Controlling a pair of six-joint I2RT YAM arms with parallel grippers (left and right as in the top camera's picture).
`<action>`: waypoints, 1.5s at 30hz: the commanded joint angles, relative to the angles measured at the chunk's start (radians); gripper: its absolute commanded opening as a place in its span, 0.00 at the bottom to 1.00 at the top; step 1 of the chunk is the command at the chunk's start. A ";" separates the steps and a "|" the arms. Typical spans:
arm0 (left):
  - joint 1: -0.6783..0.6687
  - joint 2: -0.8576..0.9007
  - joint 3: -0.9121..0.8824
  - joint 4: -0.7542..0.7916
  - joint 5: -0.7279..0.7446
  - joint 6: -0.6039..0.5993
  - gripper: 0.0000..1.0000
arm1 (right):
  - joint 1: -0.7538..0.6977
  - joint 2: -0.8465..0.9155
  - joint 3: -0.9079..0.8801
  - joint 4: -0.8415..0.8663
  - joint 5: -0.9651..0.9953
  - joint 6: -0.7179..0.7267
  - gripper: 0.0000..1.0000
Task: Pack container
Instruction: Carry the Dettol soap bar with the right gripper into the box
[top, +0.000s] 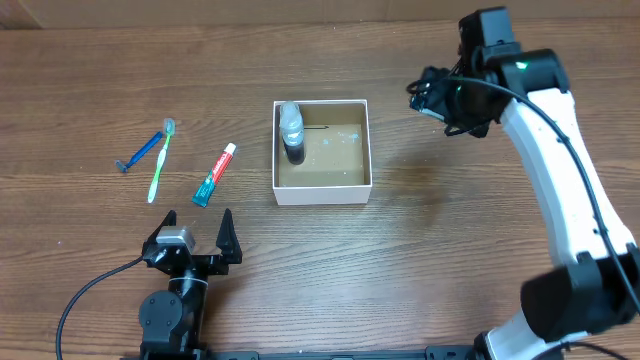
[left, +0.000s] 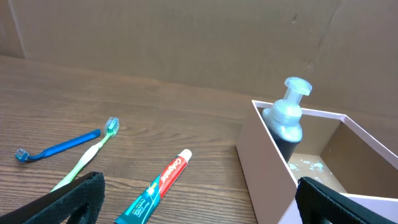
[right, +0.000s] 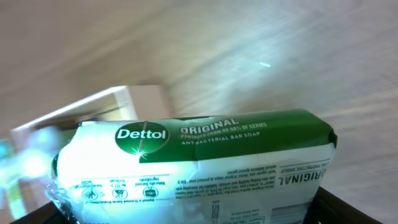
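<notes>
I'm gripping the Dettol soap bar (right: 199, 158) in the right gripper (top: 435, 100), judging it light, firm and slick-wrapped, the container (right: 109, 104) sitting ahead-left of its fingers.

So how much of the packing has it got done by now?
One item is in: a bottle sits in the container. The right fingers hold a Dettol soap pack, not yet over it. Toothpaste, toothbrush and blue razor wait on the table; the left fingers are open and empty.
</notes>
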 joint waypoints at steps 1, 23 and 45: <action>0.006 -0.008 -0.003 0.002 0.007 0.019 1.00 | 0.063 -0.052 0.028 0.038 -0.123 -0.034 0.83; 0.006 -0.008 -0.003 0.002 0.007 0.019 1.00 | 0.329 0.125 0.018 0.210 -0.026 -0.026 0.83; 0.006 -0.008 -0.003 0.002 0.007 0.019 1.00 | 0.329 0.328 0.018 0.286 0.001 -0.026 0.83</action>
